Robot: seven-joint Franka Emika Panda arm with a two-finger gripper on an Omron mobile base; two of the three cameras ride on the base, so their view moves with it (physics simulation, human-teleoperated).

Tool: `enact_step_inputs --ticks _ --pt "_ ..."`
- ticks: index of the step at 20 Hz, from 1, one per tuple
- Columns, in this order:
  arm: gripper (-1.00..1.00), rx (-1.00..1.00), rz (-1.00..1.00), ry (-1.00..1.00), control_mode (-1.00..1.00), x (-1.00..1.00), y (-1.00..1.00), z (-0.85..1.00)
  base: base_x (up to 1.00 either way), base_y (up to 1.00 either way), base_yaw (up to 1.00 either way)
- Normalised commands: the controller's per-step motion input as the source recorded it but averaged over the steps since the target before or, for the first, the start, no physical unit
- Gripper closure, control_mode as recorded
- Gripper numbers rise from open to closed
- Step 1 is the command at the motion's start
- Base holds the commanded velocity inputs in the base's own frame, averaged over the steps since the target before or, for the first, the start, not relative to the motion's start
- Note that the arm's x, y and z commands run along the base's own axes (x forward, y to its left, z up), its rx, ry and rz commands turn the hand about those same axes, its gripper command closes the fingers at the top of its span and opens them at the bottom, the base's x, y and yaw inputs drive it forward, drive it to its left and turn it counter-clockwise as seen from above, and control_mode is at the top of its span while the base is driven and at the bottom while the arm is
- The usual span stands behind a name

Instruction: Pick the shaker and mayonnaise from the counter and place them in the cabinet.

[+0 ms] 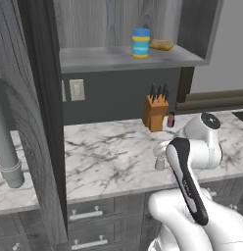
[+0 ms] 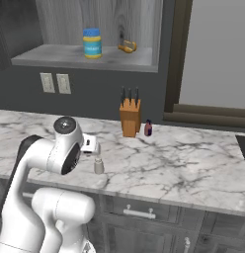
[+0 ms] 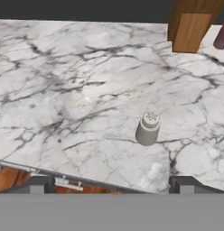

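Fingers (image 3: 37, 185) spread wide with nothing between them, poised above the shaker (image 3: 147, 128), which stands upright near the front edge of the marble bench (image 3: 77, 99), presumably lining up for a top-down grasp. Behind it, a knife block (image 2: 130, 117) stands against the dark wall. Mayonnaise (image 1: 140, 43) already sits on the cabinet (image 1: 109, 58) shelf, so half the job looks done.

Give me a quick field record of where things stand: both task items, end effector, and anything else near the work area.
mayonnaise: upright on the cabinet shelf, beside an orange-brown item
shaker: upright on the counter, near its front edge, not grasped
end effector: open, empty, short of the shaker
knife block: at the counter's back, small dark red bottle beside it
remaining: shaker to the cabinet
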Motion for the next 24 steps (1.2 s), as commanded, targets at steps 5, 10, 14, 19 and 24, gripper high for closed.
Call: enact_step_inputs --ticks 5,10,14,19,24 --pt "-1.0 0.0 0.06 0.0 -1.0 -0.01 -0.23 -0.14 0.0 0.0 0.0" --pt "-1.0 -0.01 0.07 0.01 -1.0 0.0 -0.15 -0.23 0.0 0.0 0.0" --pt "-1.0 -0.02 0.08 0.04 -1.0 0.0 -0.02 -0.33 0.0 0.0 0.0" --pt "-1.0 -0.02 0.06 0.03 -1.0 0.08 0.0 -0.23 0.0 0.0 0.0" --pt "-1.0 -0.02 0.02 0.02 -1.0 0.21 0.0 -0.11 0.0 0.0 0.0"
